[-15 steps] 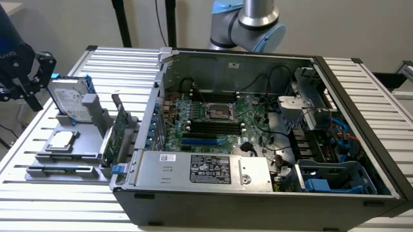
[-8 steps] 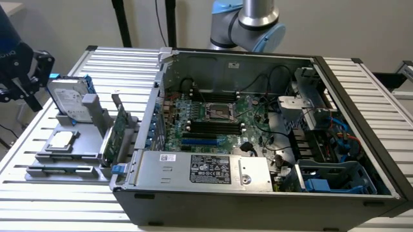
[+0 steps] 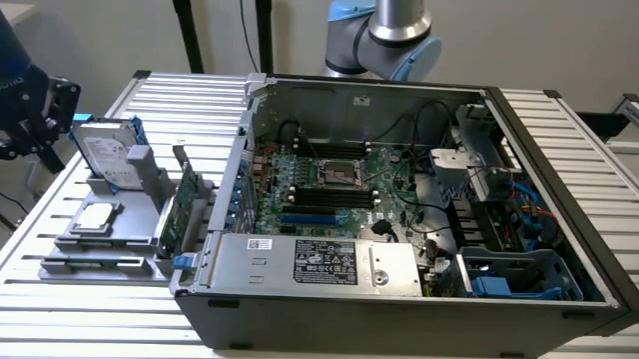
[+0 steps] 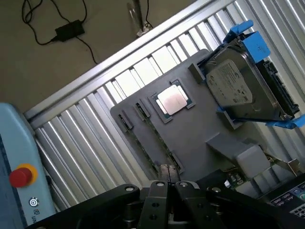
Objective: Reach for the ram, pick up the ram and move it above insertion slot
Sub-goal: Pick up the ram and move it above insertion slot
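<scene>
Exterior view: ram (image 3: 92,262) on edge in front slot of grey tray (image 3: 120,224), at 8 o'clock from open PC case (image 3: 399,307); long axis 9-to-3. Gripper (image 3: 40,146) at 11 o'clock from tray, apart from ram; closed. Slatted metal table (image 3: 559,142), pale wall (image 3: 100,30).

Wrist view: ram along tray edge, one end toward gripper. CPU (image 4: 172,100), hard drive (image 4: 238,86) on tray. Cable (image 4: 66,31) on brown floor (image 4: 47,71).
</scene>
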### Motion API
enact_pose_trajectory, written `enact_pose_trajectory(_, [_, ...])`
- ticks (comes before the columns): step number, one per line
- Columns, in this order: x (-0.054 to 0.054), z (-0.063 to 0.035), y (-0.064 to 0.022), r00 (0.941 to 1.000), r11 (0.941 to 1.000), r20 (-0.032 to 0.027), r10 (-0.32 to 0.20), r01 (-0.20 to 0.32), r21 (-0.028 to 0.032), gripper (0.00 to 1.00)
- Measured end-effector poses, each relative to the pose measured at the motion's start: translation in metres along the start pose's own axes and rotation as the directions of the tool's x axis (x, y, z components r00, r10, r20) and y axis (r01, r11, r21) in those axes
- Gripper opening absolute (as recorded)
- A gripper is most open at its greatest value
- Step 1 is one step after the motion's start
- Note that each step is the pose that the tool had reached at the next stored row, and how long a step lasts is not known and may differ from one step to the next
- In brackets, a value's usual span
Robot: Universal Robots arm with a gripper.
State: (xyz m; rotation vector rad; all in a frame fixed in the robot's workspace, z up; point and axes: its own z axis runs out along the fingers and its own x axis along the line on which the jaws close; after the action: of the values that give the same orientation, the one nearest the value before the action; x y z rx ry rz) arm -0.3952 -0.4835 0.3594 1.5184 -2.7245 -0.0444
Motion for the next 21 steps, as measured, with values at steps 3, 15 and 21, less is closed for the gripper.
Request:
enact_pose_trajectory(3, [0.0003, 0.0001, 0.0006, 0.9987, 0.9987, -0.0017, -0.052, 0.052, 0.0004, 0.11])
enact_pose_trajectory(15, [0.0014, 0.0001, 0.0022, 0.9676, 0.9677, -0.0092, -0.252, 0.252, 0.0006, 0.11])
enact_pose_trajectory(21, [0.0013, 0.0001, 0.0022, 0.9346, 0.9347, -0.0130, -0.355, 0.355, 0.0000, 0.11])
